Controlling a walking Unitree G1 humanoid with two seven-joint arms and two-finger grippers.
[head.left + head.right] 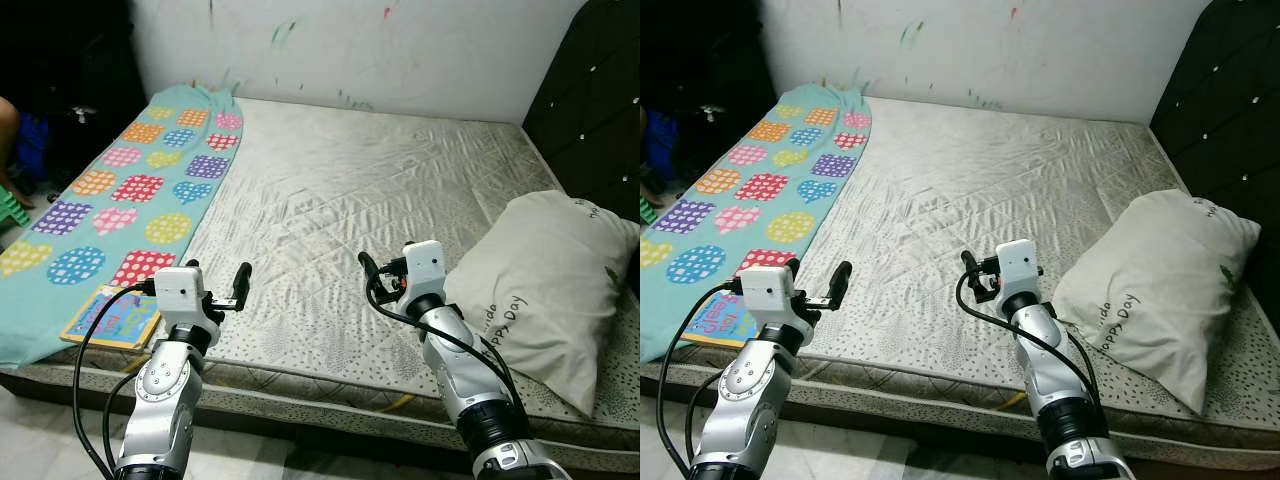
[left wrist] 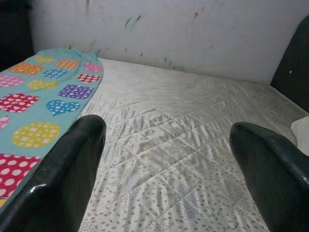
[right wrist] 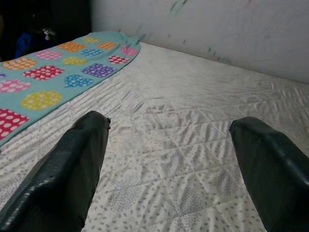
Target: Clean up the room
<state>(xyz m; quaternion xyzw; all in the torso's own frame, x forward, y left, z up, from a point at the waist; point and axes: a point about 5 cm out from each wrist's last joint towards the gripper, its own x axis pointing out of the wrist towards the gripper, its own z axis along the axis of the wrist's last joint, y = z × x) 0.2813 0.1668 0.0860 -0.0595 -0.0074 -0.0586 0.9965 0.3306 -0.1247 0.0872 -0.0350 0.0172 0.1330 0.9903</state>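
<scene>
Book (image 1: 110, 316) lies flat on the turquoise blanket (image 1: 130, 190) just left of the left gripper (image 1: 222, 283) (fingers spread, empty) — swing left, drop low, pinch its near edge — right gripper (image 1: 383, 276) likewise spread over the mattress (image 1: 330, 190).

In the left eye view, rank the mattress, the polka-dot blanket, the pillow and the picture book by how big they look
1. Mattress, by far the largest.
2. Polka-dot blanket.
3. Pillow, though it lies nearer the camera than much of the blanket, so that gap is unsure.
4. Picture book, the smallest.
</scene>
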